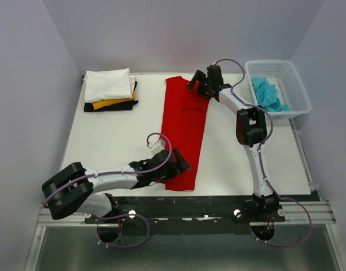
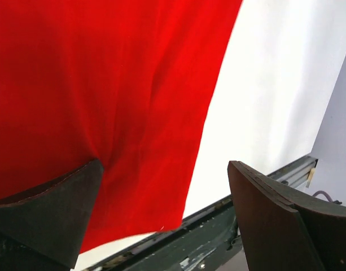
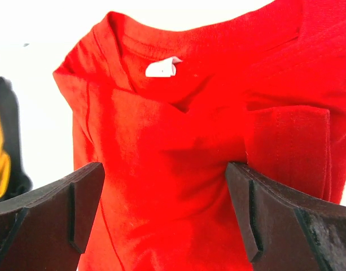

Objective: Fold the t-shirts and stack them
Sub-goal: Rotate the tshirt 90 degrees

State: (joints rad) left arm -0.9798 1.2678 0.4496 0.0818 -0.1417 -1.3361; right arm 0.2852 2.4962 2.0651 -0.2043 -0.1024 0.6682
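Observation:
The red t-shirt (image 1: 184,127) lies on the white table as a long narrow strip, collar at the far end, hem at the near edge. My left gripper (image 1: 177,165) is open over its near left hem; in the left wrist view the red cloth (image 2: 105,101) fills only part of the space between the spread fingers (image 2: 274,220). My right gripper (image 1: 200,84) is open over the collar end; the right wrist view shows the collar with its white label (image 3: 161,68) and a folded-in sleeve (image 3: 288,147). Nothing is held. The turquoise t-shirt (image 1: 267,95) lies in the basket.
A stack of folded shirts, white (image 1: 109,84) on top of yellow-orange (image 1: 110,103) and black (image 1: 113,107), sits at the far left. The white lattice basket (image 1: 279,87) stands at the far right. The table's dark front rail (image 2: 218,231) runs just beyond the hem.

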